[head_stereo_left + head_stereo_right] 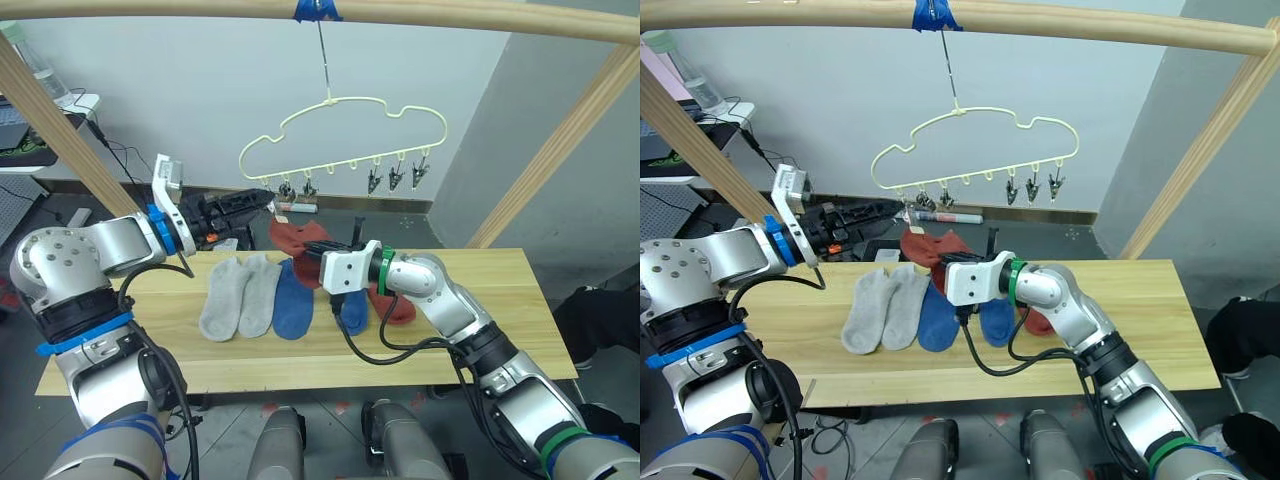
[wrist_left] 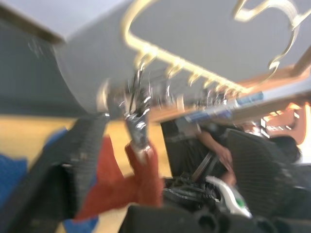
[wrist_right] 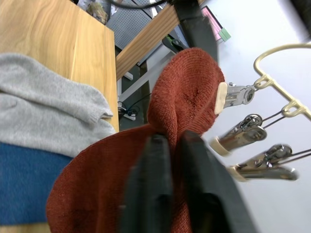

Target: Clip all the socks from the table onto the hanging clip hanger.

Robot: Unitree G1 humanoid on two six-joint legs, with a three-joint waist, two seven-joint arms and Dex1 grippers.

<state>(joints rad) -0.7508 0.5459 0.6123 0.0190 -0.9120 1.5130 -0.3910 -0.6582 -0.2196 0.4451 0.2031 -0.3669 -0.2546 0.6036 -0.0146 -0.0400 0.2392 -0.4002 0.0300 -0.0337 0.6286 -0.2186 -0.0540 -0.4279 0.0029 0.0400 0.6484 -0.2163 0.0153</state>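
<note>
Evidently the right gripper (image 3: 167,160) has its two black fingers pinched on a soft rust-red ankle sock (image 3: 187,92), lifting its edge up to an end metal clip (image 3: 233,95) of the pale yellow-green wavy wire clip hanger (image 1: 345,135), so the clip can bite it. The left gripper (image 1: 262,203), fingers spread wide, hovers by the clips, having just let go of the end clip. Grey and blue socks (image 1: 258,292) wait in a row on the light wooden plank table (image 1: 480,300).

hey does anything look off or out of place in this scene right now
Nothing stands out. The right gripper pinches a red sock up by the hanger's end clip, while the other socks lie flat on the table.
</note>
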